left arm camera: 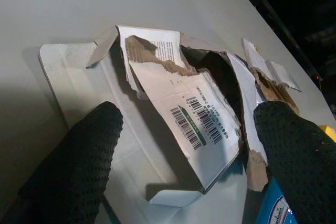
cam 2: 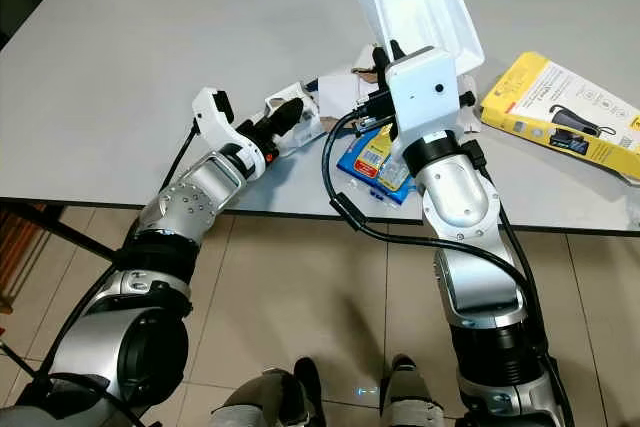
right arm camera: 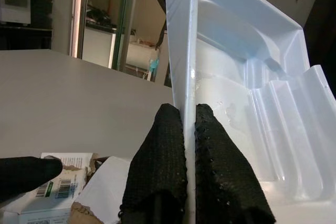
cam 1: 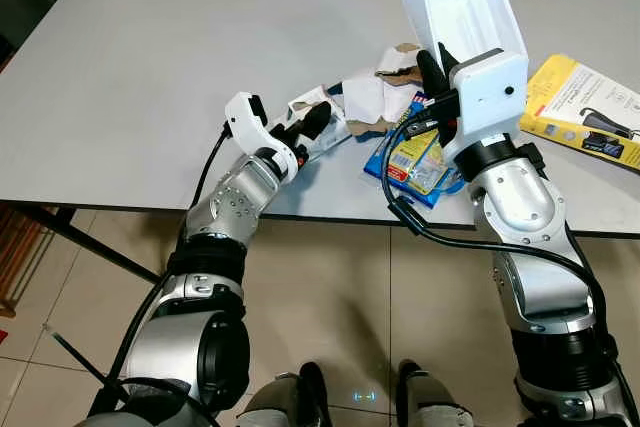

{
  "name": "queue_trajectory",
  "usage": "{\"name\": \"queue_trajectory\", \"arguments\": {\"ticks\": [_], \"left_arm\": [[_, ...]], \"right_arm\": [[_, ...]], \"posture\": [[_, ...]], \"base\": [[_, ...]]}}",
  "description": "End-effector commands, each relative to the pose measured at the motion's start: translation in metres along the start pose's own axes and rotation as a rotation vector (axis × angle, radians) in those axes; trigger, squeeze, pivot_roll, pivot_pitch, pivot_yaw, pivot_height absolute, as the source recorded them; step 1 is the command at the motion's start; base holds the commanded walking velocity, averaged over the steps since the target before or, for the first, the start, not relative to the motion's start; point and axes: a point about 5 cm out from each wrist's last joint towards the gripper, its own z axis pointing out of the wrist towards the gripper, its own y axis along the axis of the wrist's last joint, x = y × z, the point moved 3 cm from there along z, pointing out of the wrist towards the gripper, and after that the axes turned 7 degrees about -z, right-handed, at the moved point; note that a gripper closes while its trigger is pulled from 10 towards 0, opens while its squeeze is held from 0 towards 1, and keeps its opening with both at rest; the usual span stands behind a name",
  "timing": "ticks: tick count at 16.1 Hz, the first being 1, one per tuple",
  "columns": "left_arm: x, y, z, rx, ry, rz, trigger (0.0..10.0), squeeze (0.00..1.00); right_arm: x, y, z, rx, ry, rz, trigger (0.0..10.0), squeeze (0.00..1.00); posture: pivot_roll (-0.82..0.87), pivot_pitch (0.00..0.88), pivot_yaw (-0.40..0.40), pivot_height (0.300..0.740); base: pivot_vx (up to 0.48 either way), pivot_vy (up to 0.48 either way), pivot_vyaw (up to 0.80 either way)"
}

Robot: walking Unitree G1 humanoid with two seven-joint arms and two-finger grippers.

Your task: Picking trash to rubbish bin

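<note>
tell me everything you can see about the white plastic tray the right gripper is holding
The white plastic tray is a thin, glossy moulded insert with stepped recesses and a raised rim, looking translucent in the right wrist view. It is held upright above the grey table, clear of the torn packaging beneath it. The right gripper is shut on its edge, one black finger either side of the wall. Nothing else touches it.
</note>
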Motion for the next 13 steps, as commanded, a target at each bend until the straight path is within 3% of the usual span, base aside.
{"name": "queue_trajectory", "arguments": {"ticks": [1,9,10,11,13], "left_arm": [[0.001,0.002,0.0,0.0,-0.003,-0.012,10.0,0.0],[-0.003,-0.016,0.008,0.063,-0.085,-0.138,10.0,0.0],[-0.002,-0.018,0.009,0.066,-0.077,-0.131,2.1,0.0],[-0.001,-0.017,0.009,0.054,-0.078,-0.159,0.0,0.0],[0.004,-0.015,0.008,0.028,-0.068,-0.156,0.0,0.0]], "right_arm": [[0.003,0.005,-0.002,-0.016,0.007,0.001,10.0,0.0],[0.002,0.007,-0.004,-0.015,0.009,-0.001,10.0,0.0],[0.003,0.007,-0.004,-0.013,0.01,-0.001,10.0,0.0],[0.002,0.007,-0.004,-0.013,0.011,-0.002,10.0,0.0],[0.002,0.007,-0.005,-0.01,0.011,-0.003,10.0,0.0]], "posture": [[-0.24,0.235,0.162,0.74],[-0.27,0.251,0.159,0.74],[-0.27,0.251,0.159,0.74],[-0.27,0.254,0.158,0.74],[-0.27,0.255,0.158,0.74]], "base": [[0.0,0.0,0.0],[0.0,0.0,0.0],[0.0,0.0,0.0],[0.0,0.0,0.0],[0.0,0.0,0.0]]}}
